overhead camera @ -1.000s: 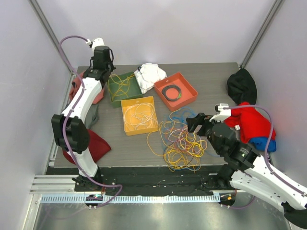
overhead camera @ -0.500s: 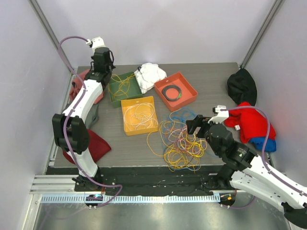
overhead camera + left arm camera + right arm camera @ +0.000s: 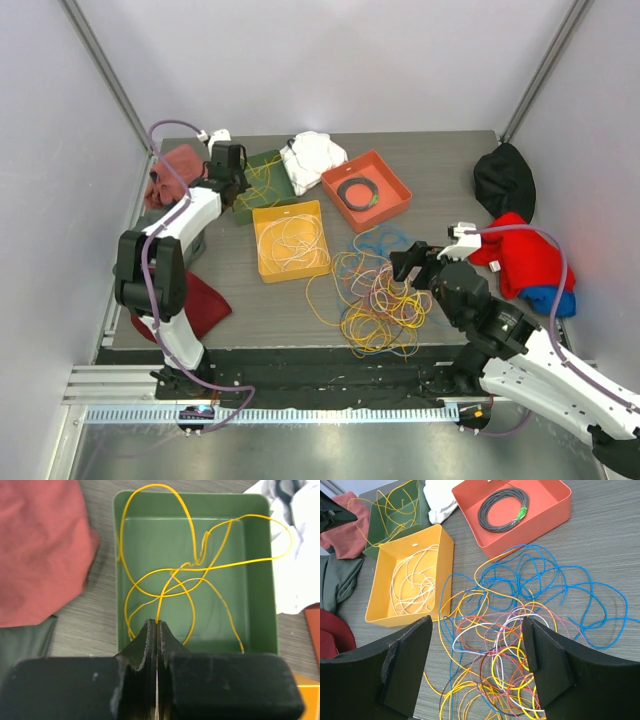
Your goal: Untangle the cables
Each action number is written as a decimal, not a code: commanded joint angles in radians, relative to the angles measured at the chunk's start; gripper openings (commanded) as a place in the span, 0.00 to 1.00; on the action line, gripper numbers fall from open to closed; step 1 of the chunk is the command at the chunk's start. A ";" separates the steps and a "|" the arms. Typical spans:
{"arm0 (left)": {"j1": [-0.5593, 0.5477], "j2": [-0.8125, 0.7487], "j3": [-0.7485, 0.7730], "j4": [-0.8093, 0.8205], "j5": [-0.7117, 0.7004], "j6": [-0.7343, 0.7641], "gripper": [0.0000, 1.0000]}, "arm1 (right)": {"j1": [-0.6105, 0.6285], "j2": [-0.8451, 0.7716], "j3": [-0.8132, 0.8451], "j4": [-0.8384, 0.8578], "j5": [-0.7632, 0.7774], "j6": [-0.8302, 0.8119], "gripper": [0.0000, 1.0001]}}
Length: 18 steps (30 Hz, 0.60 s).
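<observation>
Sorting was barely begun: most cables (image 3: 375, 300) lay tangled on the bench (image 3: 450, 170), three trays (image 3: 447, 575) held some, left fingers (image 3: 148, 642) pinched a yellow cable (image 3: 160, 602), right fingers (image 3: 405, 665) gaped empty.

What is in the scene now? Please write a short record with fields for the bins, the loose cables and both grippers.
green bin: yellow cable looped inside
yellow bin: white cables
orange bin: black cable, coiled
table: tangle of blue, yellow, pink and white cables
left gripper: jaws shut on the yellow cable, over the green bin
right gripper: jaws open above the tangle, holding nothing
</observation>
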 commanded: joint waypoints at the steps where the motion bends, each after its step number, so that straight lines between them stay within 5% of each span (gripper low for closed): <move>1: 0.003 0.033 0.095 -0.019 0.059 -0.016 0.00 | 0.001 -0.024 -0.006 0.015 0.010 0.030 0.81; 4: 0.003 0.088 0.187 -0.088 0.065 -0.007 0.03 | 0.003 -0.040 -0.007 0.004 0.015 0.033 0.80; 5: 0.005 0.103 0.212 -0.103 0.063 0.002 0.12 | 0.003 -0.044 -0.007 0.000 0.018 0.031 0.81; 6: 0.003 0.110 0.245 -0.113 0.060 0.007 0.37 | 0.001 -0.046 -0.006 -0.004 0.021 0.033 0.81; 8: 0.003 0.108 0.272 -0.127 0.037 0.019 0.57 | 0.001 -0.041 -0.003 -0.007 0.022 0.027 0.81; 11: 0.003 0.094 0.302 -0.139 0.010 0.036 1.00 | 0.001 -0.035 0.003 -0.005 0.022 0.025 0.81; 18: 0.005 -0.005 0.295 -0.168 -0.004 0.001 1.00 | 0.003 -0.015 0.005 0.012 0.012 0.025 0.80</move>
